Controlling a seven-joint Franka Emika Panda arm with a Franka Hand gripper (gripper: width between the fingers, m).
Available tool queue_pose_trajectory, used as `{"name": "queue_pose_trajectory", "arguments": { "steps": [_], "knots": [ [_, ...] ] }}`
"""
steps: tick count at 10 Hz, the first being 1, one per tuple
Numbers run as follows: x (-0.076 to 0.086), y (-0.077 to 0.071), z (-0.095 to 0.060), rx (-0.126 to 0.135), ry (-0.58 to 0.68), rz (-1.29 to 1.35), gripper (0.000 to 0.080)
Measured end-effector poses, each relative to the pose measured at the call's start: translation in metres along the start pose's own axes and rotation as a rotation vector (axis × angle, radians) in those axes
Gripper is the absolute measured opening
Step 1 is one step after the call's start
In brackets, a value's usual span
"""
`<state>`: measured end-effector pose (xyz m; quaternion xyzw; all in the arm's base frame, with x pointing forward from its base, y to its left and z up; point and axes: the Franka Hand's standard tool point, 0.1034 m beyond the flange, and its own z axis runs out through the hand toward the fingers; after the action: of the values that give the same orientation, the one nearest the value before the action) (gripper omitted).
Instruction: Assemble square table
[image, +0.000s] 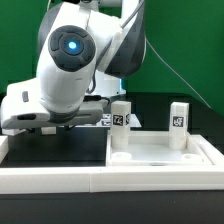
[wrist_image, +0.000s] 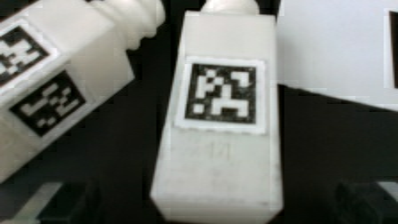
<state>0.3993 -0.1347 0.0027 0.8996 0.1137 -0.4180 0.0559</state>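
Well, everything here is matte white plastic on a black table (image: 60, 150). The square slab (image: 165, 155), shaped like a shallow tray with a raised rim, lies at the exterior view's right, and a long white rail (image: 50, 178) runs in front of it. The left upright leg (image: 120, 126) and the right upright leg (image: 178, 122), chunky tagged blocks, stand at its far corners. The gripper (image: 45, 120) hangs low beside the slab; its fingers are apart. Under the wrist camera a lying leg (wrist_image: 222, 110) shows its tag face, with a second lying leg (wrist_image: 50, 85) just beside it.
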Motion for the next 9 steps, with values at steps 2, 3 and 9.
{"name": "queue_pose_trajectory", "arguments": {
  "steps": [2, 3, 9],
  "knots": [
    [-0.0013, 0.002, 0.0021, 0.007, -0.012, 0.002, 0.0649],
    [-0.0006, 0.0022, 0.002, 0.006, -0.009, 0.002, 0.0649],
    [-0.0029, 0.001, 0.006, 0.01, -0.015, 0.002, 0.0288]
  ]
}}
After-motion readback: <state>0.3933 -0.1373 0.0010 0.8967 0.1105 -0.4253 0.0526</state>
